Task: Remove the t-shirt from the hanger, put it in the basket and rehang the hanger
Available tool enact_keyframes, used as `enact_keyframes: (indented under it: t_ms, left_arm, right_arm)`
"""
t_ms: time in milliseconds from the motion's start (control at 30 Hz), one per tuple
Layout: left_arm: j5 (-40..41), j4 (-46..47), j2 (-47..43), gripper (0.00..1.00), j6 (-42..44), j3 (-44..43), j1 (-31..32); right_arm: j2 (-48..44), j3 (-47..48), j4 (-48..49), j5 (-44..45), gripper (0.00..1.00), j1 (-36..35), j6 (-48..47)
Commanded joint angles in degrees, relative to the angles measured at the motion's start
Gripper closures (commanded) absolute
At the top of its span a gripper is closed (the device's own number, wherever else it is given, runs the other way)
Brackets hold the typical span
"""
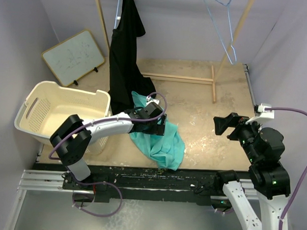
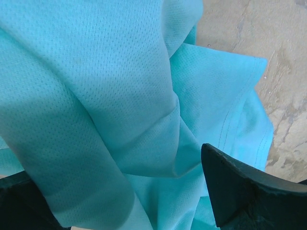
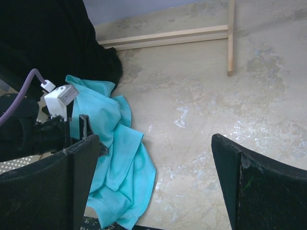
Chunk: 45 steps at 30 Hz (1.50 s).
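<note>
A black t-shirt (image 1: pixel 124 52) hangs from a hanger at the back left, its hem reaching the table; it also shows in the right wrist view (image 3: pixel 53 43). A teal t-shirt (image 1: pixel 165 146) lies crumpled on the table near the front edge. My left gripper (image 1: pixel 160 124) sits low on it, its jaws wide apart with teal cloth (image 2: pixel 120 86) bunched between the fingers (image 2: pixel 240 191). My right gripper (image 1: pixel 225 124) is open and empty, above bare table to the right of the teal shirt (image 3: pixel 120 158).
An empty light-blue wire hanger (image 1: pixel 226 26) hangs at the back right. A cream laundry basket (image 1: pixel 42 102) stands at the left, a small whiteboard (image 1: pixel 73 57) behind it. A wooden rack base (image 1: pixel 185 78) lies across the back of the table.
</note>
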<state>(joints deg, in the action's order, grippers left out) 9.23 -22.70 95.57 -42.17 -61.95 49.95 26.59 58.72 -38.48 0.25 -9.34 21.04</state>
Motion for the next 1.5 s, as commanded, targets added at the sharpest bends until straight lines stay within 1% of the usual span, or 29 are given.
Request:
enact_keyframes:
  t_ms: [0, 67, 100, 133, 167, 200, 267, 300, 333, 400, 500, 633, 767, 867, 1000, 1100, 1167, 1233, 1267, 1300, 1333, 1367, 1467]
  left_arm:
    - [1.2, 0.9, 2.2, 0.01, -1.1, -2.6, 0.1]
    - [0.8, 1.2, 3.7, 0.01, -0.4, -2.7, 0.2]
    - [0.4, 1.6, 4.3, 0.04, 0.2, -2.7, 0.2]
    - [-0.3, 2.0, 4.9, 0.12, 1.0, -2.6, 0.2]
    - [-1.1, 2.5, 5.3, 0.24, 1.8, -2.5, 0.2]
    - [-2.1, 3.0, 5.5, 0.39, 2.8, -2.5, 0.2]
    - [-3.9, 2.7, 5.1, 0.72, 4.5, -2.8, 0.3]
    - [-4.2, 1.7, 4.3, 0.91, 5.4, -3.2, 0.5]
    - [-4.0, 0.6, 3.0, 1.0, 6.3, -4.0, 0.9]
    - [-2.0, -3.0, -1.7, 1.0, 9.0, -6.4, 1.8]
    - [1.8, -9.9, -9.6, 1.0, 12.8, -12.5, 2.3]
    - [10.9, -19.0, -19.4, 1.0, 18.3, -24.7, 2.2]
    - [21.7, -26.4, -23.6, 1.0, 22.8, -39.3, 2.2]
    - [30.0, -27.6, -26.5, 1.0, 26.5, -47.8, 2.2]
    - [41.2, -21.3, -31.9, 1.0, 33.7, -52.2, 2.2]
    - [50.9, -15.4, -33.9, 1.0, 41.2, -52.6, 2.2]
    - [58.5, -11.1, -34.1, 1.0, 48.2, -51.7, 2.2]
    - [65.4, -1.9, -34.9, 1.0, 58.4, -48.2, 2.2]
    - [67.7, 3.8, -35.9, 1.0, 64.2, -44.5, 2.2]
    - [68.7, 10.1, -37.0, 1.0, 68.8, -41.6, 2.2]
    - [68.9, 14.3, -38.3, 1.0, 71.6, -39.5, 2.2]
    - [69.2, 15.6, -39.0, 1.0, 72.3, -38.1, 2.3]
    - [69.2, 10.8, -40.0, 1.0, 68.4, -34.9, 2.3]
  right_arm:
    - [-0.9, -0.2, 2.0, -1.0, 0.0, 0.1, -0.1]
    - [-0.7, -0.1, 1.9, -0.9, 0.0, 0.1, -0.1]
    - [-0.7, -0.1, 1.9, -0.9, 0.0, 0.1, -0.1]
    - [-0.7, -0.1, 1.8, -0.8, 0.0, 0.1, -0.1]
    - [-0.7, -0.2, 1.9, -0.8, 0.0, 0.1, 0.0]
    - [-0.7, -0.2, 1.9, -0.7, 0.0, 0.1, 0.0]
    - [-0.7, -0.2, 1.9, -0.7, 0.0, 0.1, 0.1]
    - [-0.7, -0.3, 2.0, -0.6, 0.0, 0.1, 0.1]
    - [-0.7, -0.3, 2.0, -0.7, 0.0, 0.1, 0.1]
    - [-0.7, -0.3, 1.9, -0.7, 0.0, 0.1, 0.1]
    - [-0.4, -0.3, 1.9, -0.7, 0.0, 0.1, 0.2]
    - [0.0, -0.4, 2.1, -0.7, 0.0, 0.1, 0.1]
    - [0.5, -0.5, 2.5, -0.7, 0.0, 0.1, -0.2]
    - [0.6, -0.5, 2.7, -0.8, 0.0, 0.1, -0.3]
    - [0.3, -0.6, 2.5, -1.5, 0.0, 0.1, -0.3]
    - [0.6, -0.6, 2.3, -2.0, 0.0, 0.1, -0.4]
    - [0.8, -0.6, 2.4, -2.0, 0.0, 0.1, -0.4]
    - [0.8, -0.5, 2.3, -2.0, 0.0, 0.1, -0.4]
    - [0.8, -0.5, 2.4, -2.0, 0.0, 0.1, -0.4]
    - [0.9, -0.6, 2.5, -2.0, 0.0, 0.1, -0.4]
    - [0.9, -0.5, 2.6, -2.0, 0.0, 0.1, -0.4]
    - [0.9, -0.5, 2.7, -2.0, 0.0, 0.1, -0.4]
    - [1.1, -0.5, 3.0, -2.0, 0.0, 0.1, -0.5]
